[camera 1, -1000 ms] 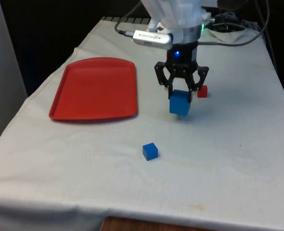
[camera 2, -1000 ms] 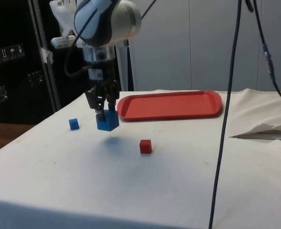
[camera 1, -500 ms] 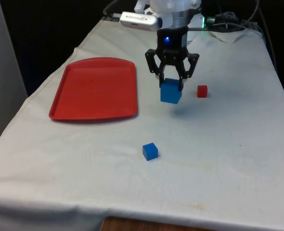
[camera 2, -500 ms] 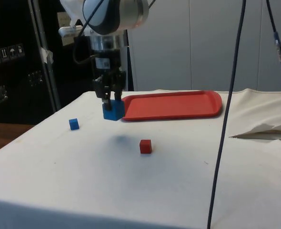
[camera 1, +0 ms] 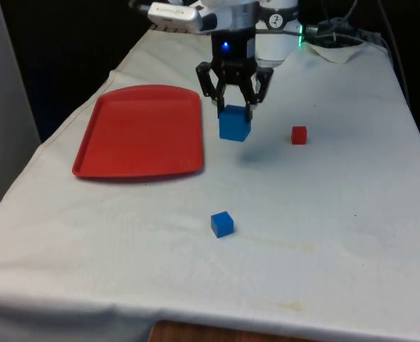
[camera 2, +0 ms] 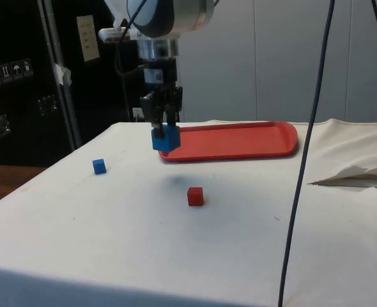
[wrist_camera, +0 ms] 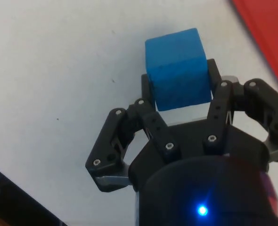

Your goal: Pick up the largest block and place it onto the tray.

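Front view: the pincer (camera 1: 234, 108) is hanging above the counter (camera 1: 338, 214), its two fingers clamped on the large blue block (camera 1: 234, 123), which is riding clear of the cloth with its shadow lying on the cloth near the small red block (camera 1: 299, 135). The held block is sitting just beside the red tray (camera 1: 140, 132), off the tray's edge toward the front view's right, between the tray and the small red block. A small blue block (camera 1: 222, 224) is resting on the cloth well apart from the tray, nearer the camera than the held block. Side view: the pincer (camera 2: 164, 126) is gripping the large blue block (camera 2: 165, 138) in the air, the block overlapping the near corner of the red tray (camera 2: 239, 139) in the picture; the small red block (camera 2: 195, 196) is lying on the counter (camera 2: 144, 243) on the near side of the tray, and the small blue block (camera 2: 99, 166) is sitting farther from the tray. Wrist view: the black fingers (wrist_camera: 220, 101) are pressing on opposite faces of the large blue block (wrist_camera: 177, 68), with white cloth below and the red tray (wrist_camera: 266, 35) lying close beside the block.
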You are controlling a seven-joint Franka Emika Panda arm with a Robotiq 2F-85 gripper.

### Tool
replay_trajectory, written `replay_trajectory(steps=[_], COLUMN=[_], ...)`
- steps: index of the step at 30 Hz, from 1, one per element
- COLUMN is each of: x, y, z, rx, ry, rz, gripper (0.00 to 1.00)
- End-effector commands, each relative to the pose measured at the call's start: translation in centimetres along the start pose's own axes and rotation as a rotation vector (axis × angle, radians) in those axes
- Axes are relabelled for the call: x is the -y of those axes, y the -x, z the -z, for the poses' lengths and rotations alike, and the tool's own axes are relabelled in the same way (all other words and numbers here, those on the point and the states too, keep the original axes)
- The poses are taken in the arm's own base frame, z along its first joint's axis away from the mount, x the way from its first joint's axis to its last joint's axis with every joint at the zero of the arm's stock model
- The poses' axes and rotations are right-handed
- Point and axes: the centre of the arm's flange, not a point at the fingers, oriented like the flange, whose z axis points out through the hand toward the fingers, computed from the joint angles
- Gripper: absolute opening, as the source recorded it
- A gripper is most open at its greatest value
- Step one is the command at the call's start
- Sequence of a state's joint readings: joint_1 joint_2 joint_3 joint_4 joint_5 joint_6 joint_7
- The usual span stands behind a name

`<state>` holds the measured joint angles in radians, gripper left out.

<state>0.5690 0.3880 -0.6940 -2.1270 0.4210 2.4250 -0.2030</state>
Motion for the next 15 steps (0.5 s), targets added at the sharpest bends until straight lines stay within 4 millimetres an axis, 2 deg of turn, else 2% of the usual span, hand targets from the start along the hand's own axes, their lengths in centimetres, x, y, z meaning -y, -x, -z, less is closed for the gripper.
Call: replay_trajectory(steps=[1, 5, 6, 12, 15], x=[-0.5, -1.6, -1.4, -3.3, -3.8], y=[0.2, 0.5, 0.4, 1.1, 1.2], z=[0.6, 1.9, 1.7, 3.1, 3.1], rx=[-0.009, -0.014, -0.012, -0.027, -0.024], ry=[0.008, 0.006, -0.002, -0.001, -0.009], rz=[0.001, 0.003, 0.003, 0.003, 0.002], gripper=[0.0, 0.0, 0.0, 0.0, 0.0])
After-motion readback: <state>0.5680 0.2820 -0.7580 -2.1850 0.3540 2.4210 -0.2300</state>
